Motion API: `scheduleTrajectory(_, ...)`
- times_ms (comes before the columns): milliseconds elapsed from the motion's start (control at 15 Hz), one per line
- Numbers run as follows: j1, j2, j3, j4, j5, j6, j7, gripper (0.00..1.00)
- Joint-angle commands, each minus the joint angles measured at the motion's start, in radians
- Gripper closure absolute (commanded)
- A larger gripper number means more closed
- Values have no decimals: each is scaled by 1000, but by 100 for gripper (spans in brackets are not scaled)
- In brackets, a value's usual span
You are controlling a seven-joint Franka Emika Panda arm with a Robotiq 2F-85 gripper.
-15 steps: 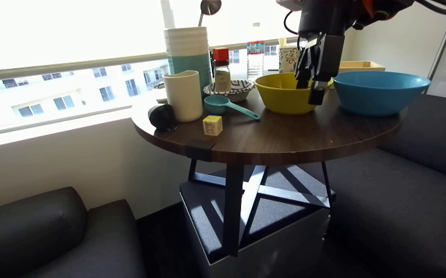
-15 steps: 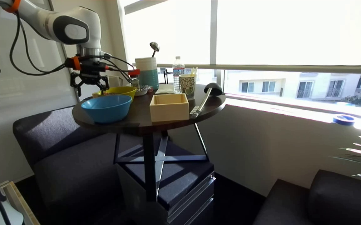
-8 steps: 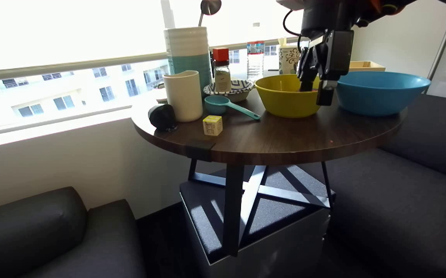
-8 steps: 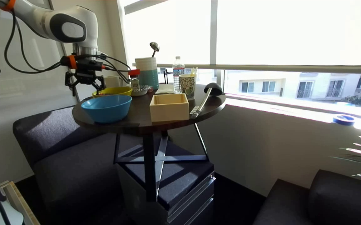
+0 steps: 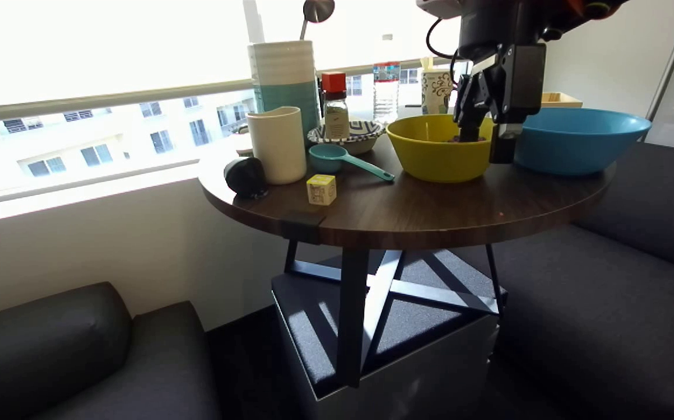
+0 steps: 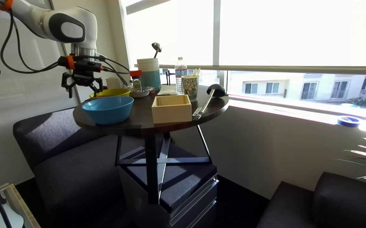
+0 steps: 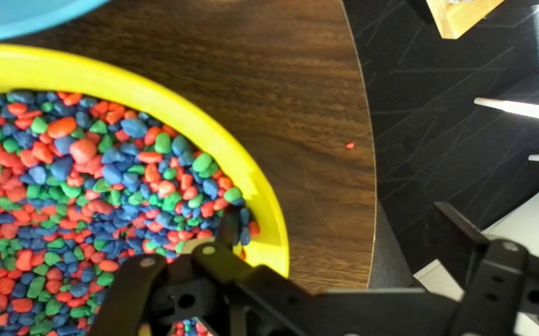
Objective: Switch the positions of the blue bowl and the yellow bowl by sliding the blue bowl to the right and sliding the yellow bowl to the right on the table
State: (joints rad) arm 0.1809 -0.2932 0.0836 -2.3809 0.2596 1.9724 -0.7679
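The yellow bowl [image 5: 439, 163] stands on the round dark brown table [image 5: 418, 204], holding red, blue and green pebbles [image 7: 64, 186]. The blue bowl [image 5: 582, 146] stands beside it, in front of it in an exterior view [image 6: 108, 110]; part of it shows at the top left of the wrist view [image 7: 27, 14]. My gripper [image 5: 487, 143] is open and straddles the yellow bowl's wall. In the wrist view one finger [image 7: 229, 224] is inside the bowl at the pebbles, near the wall. The opposite finger is outside, apart from the bowl, over the table's edge.
A teal scoop [image 5: 328, 158], a small yellow block [image 5: 321, 189] and a white cup [image 5: 278, 146] stand beyond the yellow bowl. A wooden box [image 6: 172, 110], a ladle [image 6: 216, 90] and a patterned paper cup [image 6: 190, 87] stand on the blue bowl's side.
My gripper and the yellow bowl have moved together a short way toward the table's edge. The blue bowl has not moved. The jaws have stayed open.
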Motion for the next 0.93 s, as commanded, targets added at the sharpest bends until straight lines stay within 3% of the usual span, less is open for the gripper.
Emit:
scheduleTrajectory(0, 20, -23, 8, -15, -16, -36, 28, 0)
scheduleTrajectory(867, 50, -9, 36, -4, -19, -70, 21, 0)
